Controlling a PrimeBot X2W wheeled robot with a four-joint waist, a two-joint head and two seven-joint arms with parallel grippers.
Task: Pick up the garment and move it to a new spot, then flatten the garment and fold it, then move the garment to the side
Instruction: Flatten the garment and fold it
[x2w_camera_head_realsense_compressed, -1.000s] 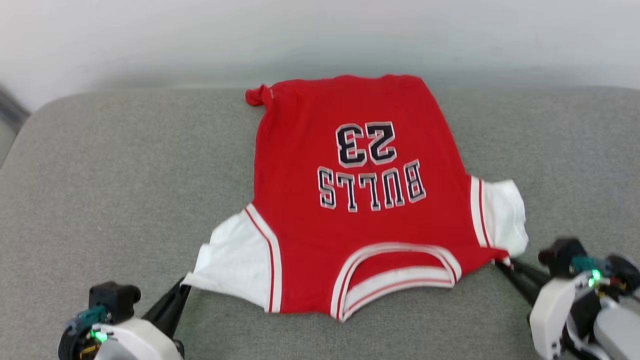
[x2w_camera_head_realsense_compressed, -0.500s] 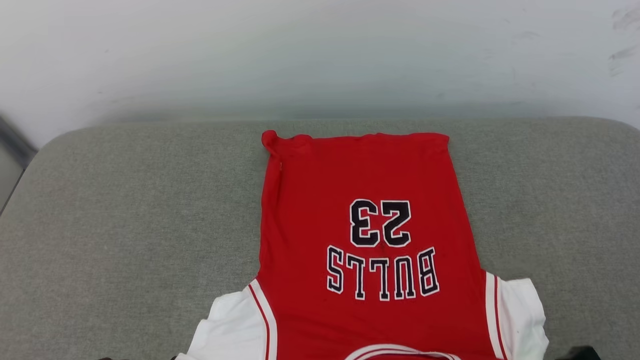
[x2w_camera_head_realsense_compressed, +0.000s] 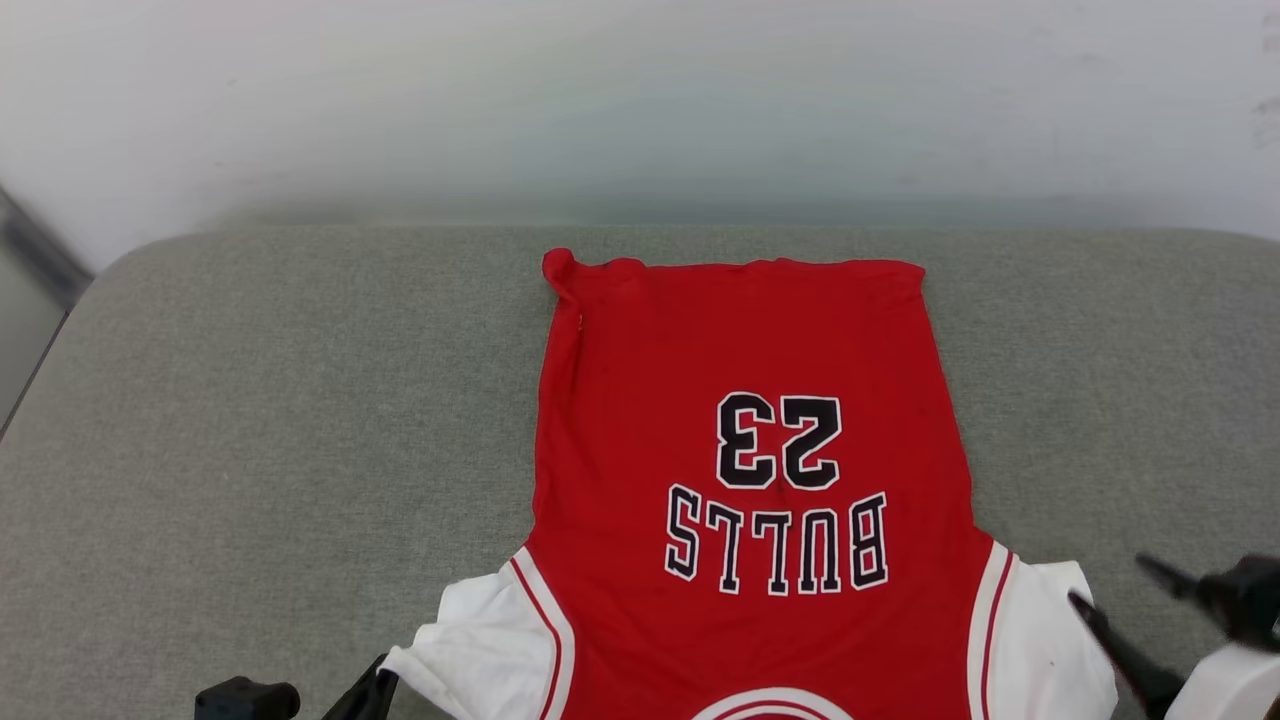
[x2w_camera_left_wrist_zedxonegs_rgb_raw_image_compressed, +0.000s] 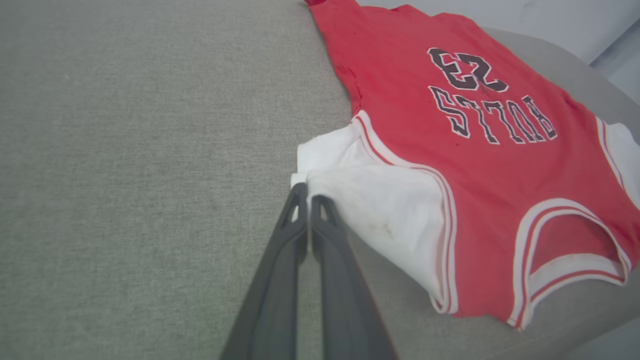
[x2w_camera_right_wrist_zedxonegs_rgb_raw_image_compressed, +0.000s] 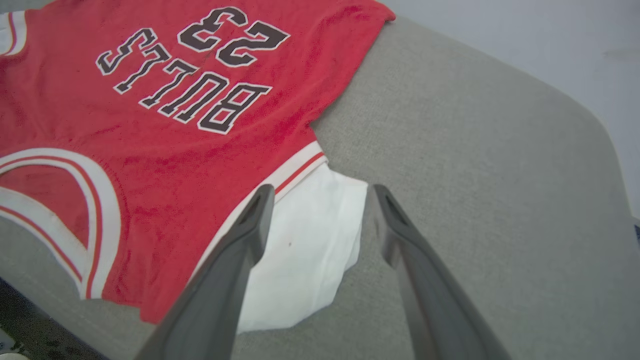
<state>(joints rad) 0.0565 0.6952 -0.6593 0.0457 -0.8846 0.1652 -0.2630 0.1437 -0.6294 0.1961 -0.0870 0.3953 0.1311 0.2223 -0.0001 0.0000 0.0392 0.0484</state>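
Head view crops the shirt (x2w_camera_head_realsense_compressed: 750, 340) — left fingers (x2w_camera_left_wrist_zedxonegs_rgb_raw_image_compressed: 272, 300) clamp a sleeve (x2w_camera_left_wrist_zedxonegs_rgb_raw_image_compressed: 380, 210), right fingers (x2w_camera_right_wrist_zedxonegs_rgb_raw_image_compressed: 220, 280) spread wide.

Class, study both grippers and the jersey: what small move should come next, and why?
Probably close the right gripper. The left one is shut on the edge of a white sleeve, while the right gripper stands open and the jersey lies spread flat on the cushion.

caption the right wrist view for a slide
Right end effector open over white sleeve of garment on grey cushion.
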